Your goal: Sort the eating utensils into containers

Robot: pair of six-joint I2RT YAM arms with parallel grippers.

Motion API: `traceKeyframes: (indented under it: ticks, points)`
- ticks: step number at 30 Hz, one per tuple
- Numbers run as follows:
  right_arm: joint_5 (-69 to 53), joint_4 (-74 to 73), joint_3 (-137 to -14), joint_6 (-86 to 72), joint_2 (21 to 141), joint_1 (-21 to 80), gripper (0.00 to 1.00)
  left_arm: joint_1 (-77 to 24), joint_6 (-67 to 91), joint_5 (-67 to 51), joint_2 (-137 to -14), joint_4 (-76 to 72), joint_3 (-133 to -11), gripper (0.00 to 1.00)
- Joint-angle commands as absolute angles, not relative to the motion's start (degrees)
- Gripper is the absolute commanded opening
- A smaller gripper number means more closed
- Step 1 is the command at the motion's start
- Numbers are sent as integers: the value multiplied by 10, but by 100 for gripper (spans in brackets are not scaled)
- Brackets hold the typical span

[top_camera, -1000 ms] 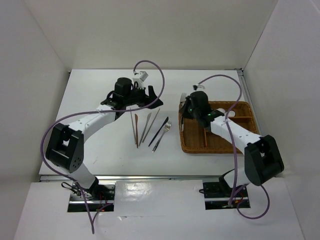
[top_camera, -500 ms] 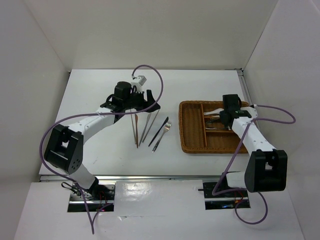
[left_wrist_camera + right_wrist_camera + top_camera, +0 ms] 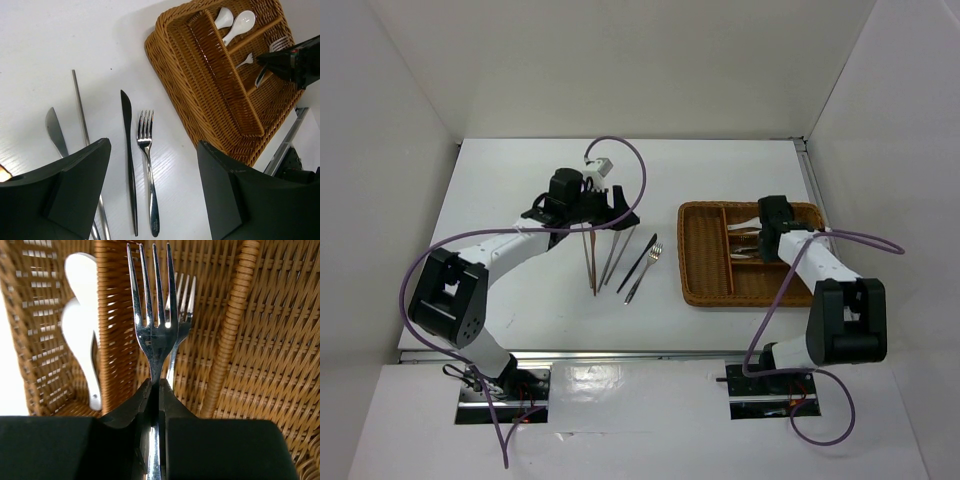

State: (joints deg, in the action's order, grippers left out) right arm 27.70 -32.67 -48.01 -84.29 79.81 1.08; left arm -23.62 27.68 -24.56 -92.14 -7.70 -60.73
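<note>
My right gripper [image 3: 156, 382] is shut on the neck of a silver fork [image 3: 154, 320], tines pointing away. It hangs over a short compartment of the brown wicker tray [image 3: 686, 262], above another fork [image 3: 184, 315] lying there. White spoons [image 3: 80, 335] lie in the neighbouring compartment. My left gripper [image 3: 154, 150] is open above the table. Between and below its fingers lie a silver fork [image 3: 148, 170] and a black knife [image 3: 129, 165]. A metal chopstick [image 3: 82, 120] and a silver knife [image 3: 55, 131] lie further left. From the top view, these loose pieces [image 3: 620, 262] lie left of the tray.
White walls close in the table on three sides. My right arm [image 3: 810, 262] reaches across the tray's right part, with its purple cable looping beside it. The tray's long compartment [image 3: 220, 75] runs along its left side.
My right arm swung with the fork from the tray's left edge to over its right compartments, then settled. My left gripper shifted slightly toward the loose utensils and stayed open.
</note>
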Motion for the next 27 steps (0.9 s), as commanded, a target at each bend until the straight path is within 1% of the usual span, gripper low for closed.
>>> traceKeyframes:
  ticks: [1, 2, 4, 5, 6, 7, 12, 16, 18, 22, 23, 27]
  points:
    - [301, -323, -492, -845, 817, 8, 8, -237, 284, -265, -921, -105, -597, 83]
    - [301, -323, -492, -839, 817, 8, 11, -237, 284, -265, -921, -105, -597, 83]
    - [301, -329, -504, -838, 824, 8, 22, -237, 284, -271, -921, -111, -592, 83]
    - [301, -329, -504, -838, 830, 8, 27, -237, 284, -271, -921, -111, -592, 83]
    - [301, -335, -510, -831, 830, 8, 29, -237, 284, -271, -921, -111, -592, 83]
    - [295, -328, -510, -824, 830, 8, 35, -237, 284, -271, -921, -111, -585, 83]
    - [290, -306, -510, -767, 800, 8, 52, -243, 278, -288, -921, -124, -569, 82]
    - [271, -272, -511, -690, 739, 8, 55, -259, 246, -312, -921, -124, -563, 82]
    - [251, -232, -505, -627, 710, 8, 56, -270, 230, -318, -927, -124, -563, 81]
    - [213, -175, -478, -549, 636, 8, 60, -307, 206, -318, -940, -140, -556, 79]
    - [201, -163, -467, -534, 610, 8, 62, -315, 200, -301, -940, -146, -549, 79]
    - [157, -112, -446, -469, 565, 8, 66, -335, 192, -277, -977, -146, -548, 79]
